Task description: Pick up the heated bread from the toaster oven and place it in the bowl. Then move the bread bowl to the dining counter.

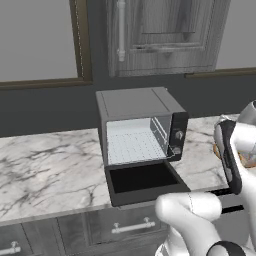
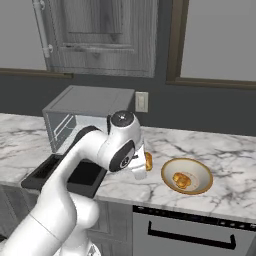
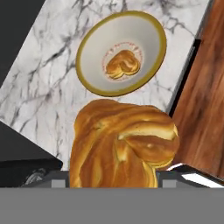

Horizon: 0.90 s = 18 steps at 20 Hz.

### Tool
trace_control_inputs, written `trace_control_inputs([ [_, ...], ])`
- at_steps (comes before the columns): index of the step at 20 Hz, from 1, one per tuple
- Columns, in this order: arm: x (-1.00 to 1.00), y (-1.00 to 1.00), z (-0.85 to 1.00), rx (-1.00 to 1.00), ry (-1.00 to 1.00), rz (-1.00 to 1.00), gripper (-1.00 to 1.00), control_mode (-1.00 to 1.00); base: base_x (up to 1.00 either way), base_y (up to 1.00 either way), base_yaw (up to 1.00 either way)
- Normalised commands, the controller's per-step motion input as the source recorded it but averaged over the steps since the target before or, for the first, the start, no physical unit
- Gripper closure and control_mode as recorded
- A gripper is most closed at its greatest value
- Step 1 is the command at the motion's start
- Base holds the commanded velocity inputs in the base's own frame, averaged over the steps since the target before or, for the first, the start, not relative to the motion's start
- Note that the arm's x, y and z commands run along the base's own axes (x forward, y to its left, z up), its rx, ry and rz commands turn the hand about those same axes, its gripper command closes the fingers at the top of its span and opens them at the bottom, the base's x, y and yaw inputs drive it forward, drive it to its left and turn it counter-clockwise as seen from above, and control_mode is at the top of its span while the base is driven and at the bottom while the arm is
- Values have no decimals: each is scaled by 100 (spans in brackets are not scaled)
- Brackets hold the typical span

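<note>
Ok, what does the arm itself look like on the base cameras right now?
The arm is made of glossy white, rounded, tubular links with dark grey bands at the joints. A round dark cap with a small pale centre tops one joint in the right base view. No cables or markings are visible.

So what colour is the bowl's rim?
Golden-brown, around a pale tan inside; the bowl shows best in the hand view.
</note>
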Motion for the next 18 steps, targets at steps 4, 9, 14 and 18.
trace_control_inputs([
  [4, 30, -100, -30, 15, 34, 0, 100, -100, 0, 0, 0],
  [9, 31, -25, -41, -4, 12, -3, 100, -100, 0, 0, 0],
  [14, 36, -85, -79, -4, 0, -7, 100, -100, 0, 0, 0],
  [18, 62, -71, -62, -2, -6, -3, -100, -100, 0, 0, 0],
])
